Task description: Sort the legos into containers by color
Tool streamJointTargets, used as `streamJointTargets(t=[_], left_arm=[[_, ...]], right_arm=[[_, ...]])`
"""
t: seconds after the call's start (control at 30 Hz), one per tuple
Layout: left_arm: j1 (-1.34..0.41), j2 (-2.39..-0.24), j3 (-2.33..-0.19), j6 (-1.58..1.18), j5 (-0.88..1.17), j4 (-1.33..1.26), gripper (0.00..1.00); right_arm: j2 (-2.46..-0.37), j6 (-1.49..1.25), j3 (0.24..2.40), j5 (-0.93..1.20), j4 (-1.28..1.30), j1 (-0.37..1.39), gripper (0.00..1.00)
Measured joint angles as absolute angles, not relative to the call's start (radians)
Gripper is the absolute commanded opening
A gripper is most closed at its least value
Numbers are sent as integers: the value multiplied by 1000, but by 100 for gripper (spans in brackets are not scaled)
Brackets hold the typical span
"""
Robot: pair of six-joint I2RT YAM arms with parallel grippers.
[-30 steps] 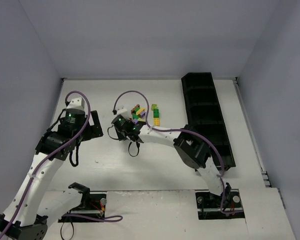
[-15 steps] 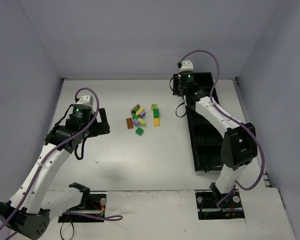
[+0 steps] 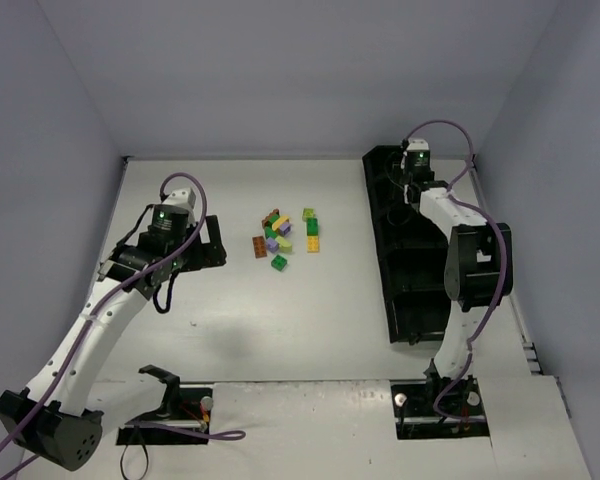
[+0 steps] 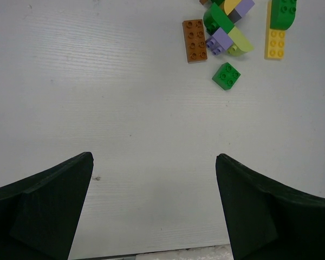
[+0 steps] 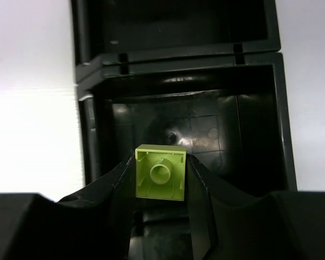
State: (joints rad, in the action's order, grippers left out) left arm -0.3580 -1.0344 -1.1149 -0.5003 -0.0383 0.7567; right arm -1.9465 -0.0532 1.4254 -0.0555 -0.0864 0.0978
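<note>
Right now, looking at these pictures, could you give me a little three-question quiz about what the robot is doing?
1. True or false: the right claw grips a lime brick.
2. That brick hangs over: A the black tray, B the brick pile, C the bare table.
3. Fill in: the left claw is ___ (open or shut).
Key: 1 true; 2 A; 3 open.
</note>
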Motion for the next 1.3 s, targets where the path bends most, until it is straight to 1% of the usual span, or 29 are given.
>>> streamJointTargets(t=[0.07,0.1,0.17,0.2,0.3,0.33,0.47,0.57,0.6,0.63,0.7,0.77,0.83,0.93,1.0,1.3], left_arm=[[-358,-1047,-1115,-500,-33,757,88],[-358,-1053,-1115,-500,-32,757,88],[-358,-1061,-1115,-500,-29,757,88],[-358,-1065,-1115,-500,-29,757,88],[-358,-1066,-1115,-500,-29,756,88],[-358,-1066,-1115,-500,-29,756,88],[-358,-1066,-1115,-500,-25,751,88],[-358,-1066,-1115,-500,-25,751,88],[-358,-1066,-1115,-500,-26,751,88],[-358,-1066,-1115,-500,-26,751,88],[-358,-1066,-1115,-496,-28,750,88],[-358,-1066,-1115,-492,-30,750,88],[-358,-1067,-1115,-489,-30,750,88],[-358,-1067,-1115,-484,-30,750,88],[-358,-1067,-1115,-479,-30,750,88],[-358,-1061,-1115,-450,-54,754,88]], right_arm=[[-1981,-47,1438,-46,-87,84,27],[-1998,-43,1446,-44,-86,79,34],[-2024,-36,1462,-38,-86,74,40],[-2032,-32,1468,-36,-86,73,50],[-2043,-14,1491,-27,-86,73,74],[-2043,-10,1496,-23,-87,73,76],[-2034,1,1507,-9,-85,80,77],[-2000,4,1501,-9,-76,101,70],[-1927,5,1483,-6,-68,145,62],[-1925,5,1483,-5,-68,146,61],[-1856,2,1430,4,-84,207,61],[-1781,-12,1370,23,-71,299,62],[-1742,-27,1345,39,-68,401,68],[-1731,-38,1319,57,-73,559,73],[-1740,-42,1294,75,-69,632,73],[-1892,-39,1283,140,-68,742,75]])
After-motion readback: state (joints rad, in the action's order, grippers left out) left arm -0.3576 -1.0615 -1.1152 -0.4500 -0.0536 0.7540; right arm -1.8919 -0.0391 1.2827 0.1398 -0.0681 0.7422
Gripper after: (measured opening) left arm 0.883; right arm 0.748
